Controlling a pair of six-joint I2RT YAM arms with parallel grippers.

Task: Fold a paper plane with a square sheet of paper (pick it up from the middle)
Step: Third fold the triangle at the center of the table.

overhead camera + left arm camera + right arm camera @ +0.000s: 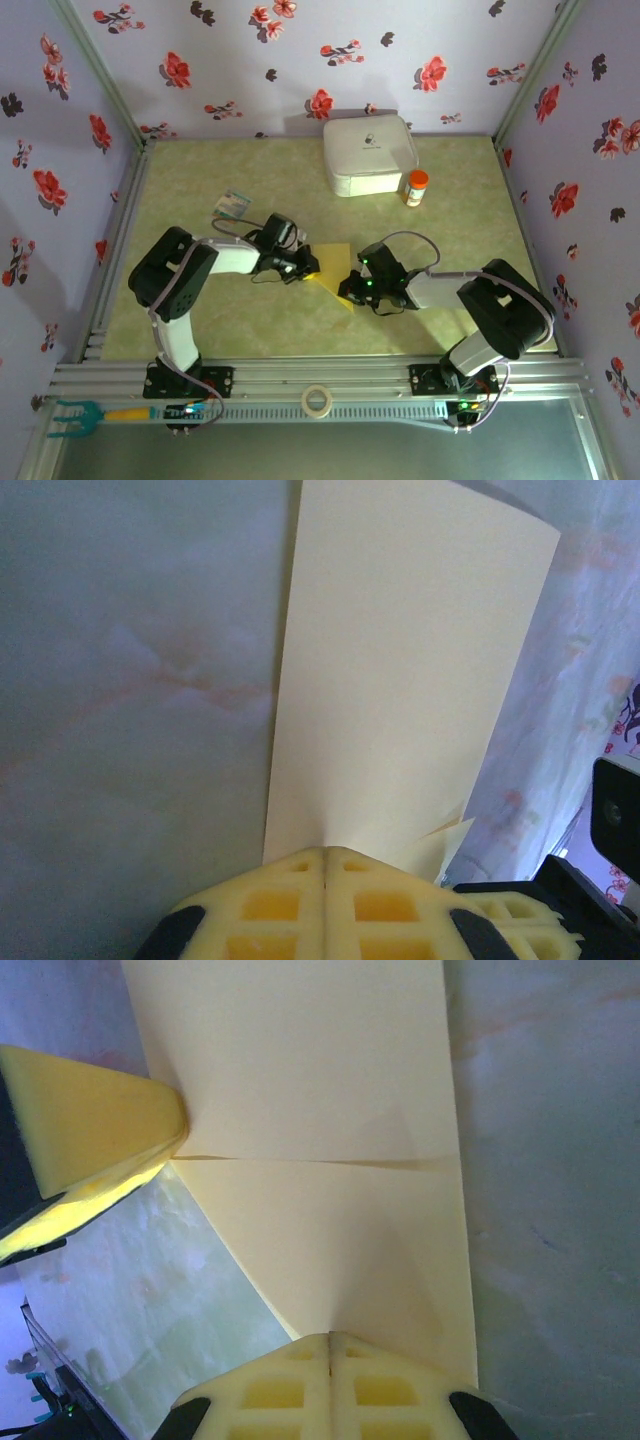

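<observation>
The yellow paper (334, 262) is sitting near the middle of the green table (200, 180), partly folded, with a crease running across it. The left gripper (325, 853) is pinching one edge, its fingers squeezed tight together, and the right gripper (330, 1337) is pinching another edge the same way.

Lavender walls (300, 60), red flower print; pale green marbled tabletop (250, 170); metal rail (330, 372), near edge.
</observation>
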